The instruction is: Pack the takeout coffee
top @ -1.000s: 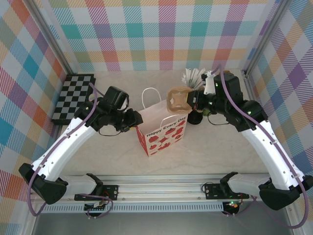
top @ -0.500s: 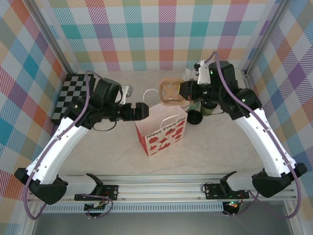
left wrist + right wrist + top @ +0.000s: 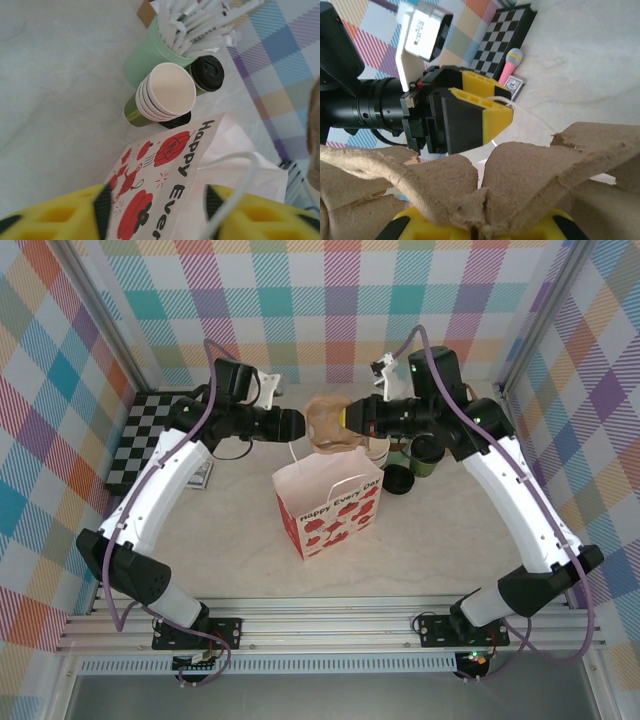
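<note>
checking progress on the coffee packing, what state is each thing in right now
paper bag, upright, mouth open
takeout coffee, upright, lid on, outside the bag
stack of cups, nested, lidless
cardboard cup carrier, held off the table
right end effector, shut on the cardboard cup carrier
left end effector, jaws apart at the bag's handle

Two robot arms. L arm (image 3: pixel 160 485) & R arm (image 3: pixel 520 495): white shells, black joints, black base blocks. A purple cable (image 3: pixel 205 370) runs along each. White camera box (image 3: pixel 422 30) w/ printed label on the L wrist. L gripper (image 3: pixel 507 106): black body, yellow fingers (image 3: pixel 495 117) w/ slotted backs, black inner pads. R gripper (image 3: pixel 480 231): same yellow.
</note>
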